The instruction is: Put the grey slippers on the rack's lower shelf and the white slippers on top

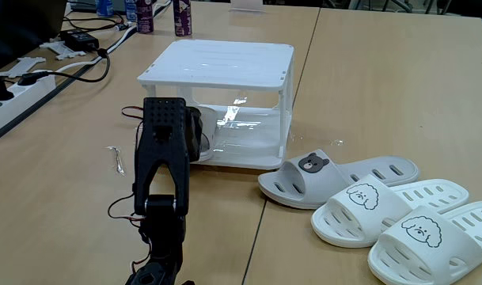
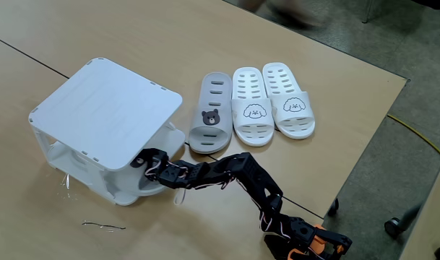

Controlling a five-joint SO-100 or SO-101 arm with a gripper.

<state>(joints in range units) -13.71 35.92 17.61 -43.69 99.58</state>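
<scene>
Jaws-wise: can't tell if spread or clamped. Gripper (image 1: 199, 133) tucked under the slatted top of the rack (image 1: 225, 63), right at the mouth of the lower shelf (image 1: 252, 142), with black housing blocking the fingertips. Same story from above (image 2: 144, 162), hidden under the top panel of the rack (image 2: 104, 108). Looks like something pale grey sitting by the fingers inside, possibly the second bear slipper, but too murky to call.

Out on the table (image 1: 383, 95): one grey slipper (image 1: 304, 176) lying flat just beside the rack's front corner, bear face up. Snugged against it, the white slippers (image 1: 383, 207), side by side, dog faces up. Seen from above as a neat row of three: grey slipper (image 2: 209, 119), then the white slippers (image 2: 252, 108).

Handling guess: light moulded foam, a bit squishy, not fragile, probably grippy enough. Would pinch the strap edge or the side wall near the middle, not the thin slotted sole. Expect some flop and swing if grabbed at the heel. Low clearance under that top tier, so go in flat.
</scene>
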